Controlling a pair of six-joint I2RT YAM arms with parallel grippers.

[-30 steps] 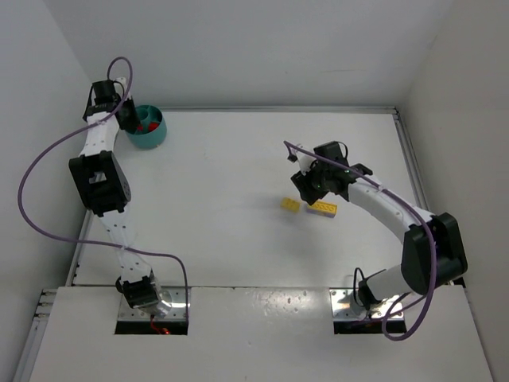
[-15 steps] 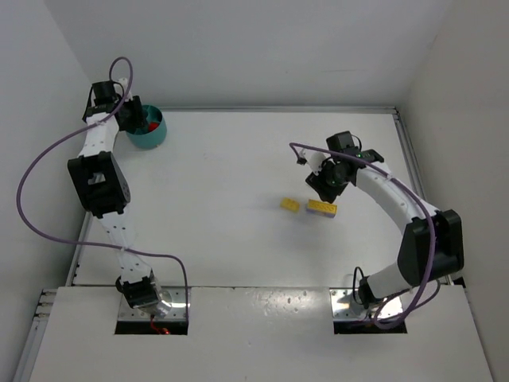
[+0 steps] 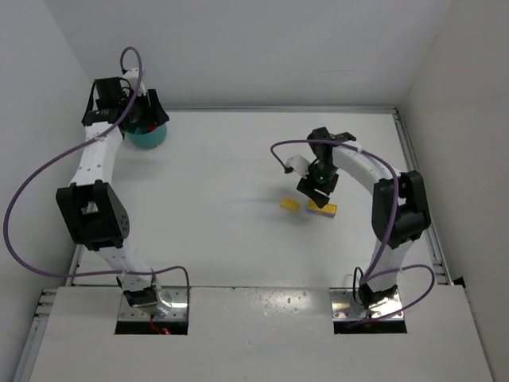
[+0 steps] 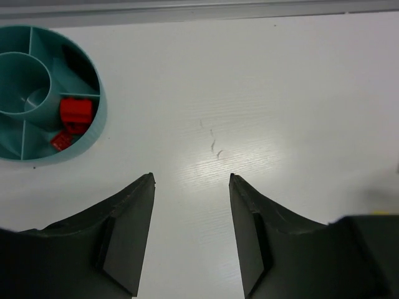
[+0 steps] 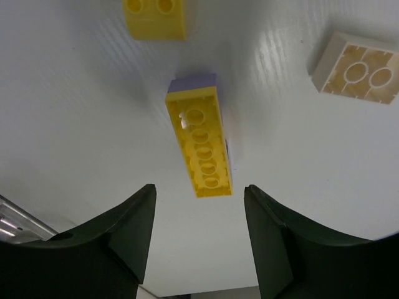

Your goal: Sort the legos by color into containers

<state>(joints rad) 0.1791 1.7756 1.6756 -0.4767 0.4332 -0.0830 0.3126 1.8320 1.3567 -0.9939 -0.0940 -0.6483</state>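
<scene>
**Top view.** The table (image 3: 223, 175) carries the teal bowl (image 3: 148, 138) at upper left and the loose bricks right of centre.

**Left wrist view.** The left end effector (image 4: 192, 178) hangs beside the bowl, fingers apart with nothing between them. Red bricks (image 4: 76, 112) lie in one outer compartment.

**Right arm.** The right end effector (image 3: 318, 189) belongs to the arm nearer the loose bricks. It hovers over them, fingers spread and empty.

**Right wrist view.**
- The long yellow brick (image 5: 199, 149) lies at frame centre, just above the gap between the fingers.
- A purple brick (image 5: 192, 81) shows beneath its upper end.
- Its long axis runs top to bottom, slightly tilted, so the fingers at left and right would likely close across its narrow width.
- A small yellow brick (image 5: 156, 15) lies at the top edge.
- A pale upturned brick (image 5: 358, 67) lies at upper right.
</scene>
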